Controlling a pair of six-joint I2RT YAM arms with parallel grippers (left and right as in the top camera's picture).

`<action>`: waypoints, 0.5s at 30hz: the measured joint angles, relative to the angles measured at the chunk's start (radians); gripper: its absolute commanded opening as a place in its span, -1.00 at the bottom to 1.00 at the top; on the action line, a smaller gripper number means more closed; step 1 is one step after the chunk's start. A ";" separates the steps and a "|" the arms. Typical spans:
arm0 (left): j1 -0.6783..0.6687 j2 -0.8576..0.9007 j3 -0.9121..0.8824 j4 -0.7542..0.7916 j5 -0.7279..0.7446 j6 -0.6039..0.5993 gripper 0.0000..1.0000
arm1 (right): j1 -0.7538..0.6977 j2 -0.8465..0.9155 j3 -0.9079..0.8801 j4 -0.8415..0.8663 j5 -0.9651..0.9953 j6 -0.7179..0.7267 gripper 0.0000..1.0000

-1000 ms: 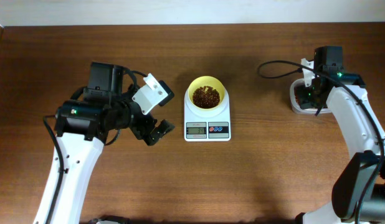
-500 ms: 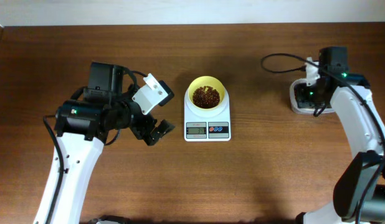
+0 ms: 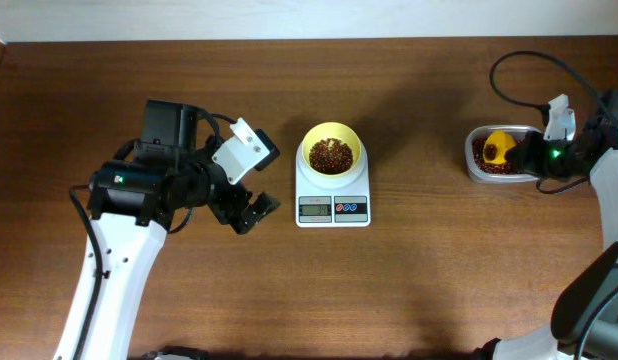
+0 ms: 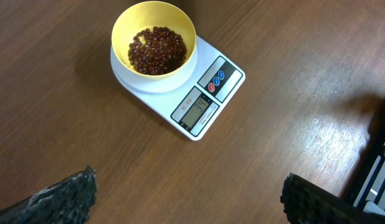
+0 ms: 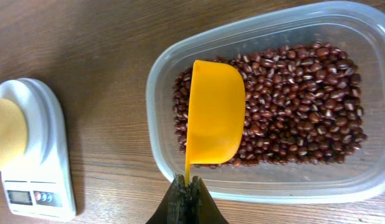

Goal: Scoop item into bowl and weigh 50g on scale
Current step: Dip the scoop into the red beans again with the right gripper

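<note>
Pinching the thin handle of the scoop (image 5: 215, 112), the right gripper (image 5: 187, 194) is shut tight, so the scoop is held over the tub (image 5: 292, 186), presumably for a load to be taken. The tub is well filled with beans (image 5: 304, 106); some are seen in the scoop. The bowl (image 3: 332, 152) is set on the scale (image 3: 333, 205) for weighing and is partly filled with them. The left gripper (image 3: 251, 212) is spread wide and empty beside the scale, apparently so the platform is left untouched.
</note>
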 measured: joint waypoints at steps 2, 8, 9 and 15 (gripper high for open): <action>0.000 0.000 0.000 0.000 0.000 0.000 0.97 | 0.000 0.000 0.000 -0.005 -0.015 0.000 -0.92; 0.000 0.000 0.000 0.000 0.000 0.000 0.97 | 0.000 0.000 0.000 -0.023 -0.027 0.000 -0.92; 0.000 0.000 0.000 0.000 0.000 0.000 0.97 | 0.000 0.000 0.000 -0.030 -0.030 -0.001 -0.92; 0.000 0.000 0.000 0.000 0.000 0.000 0.97 | 0.000 0.000 0.000 -0.049 -0.031 -0.020 -0.92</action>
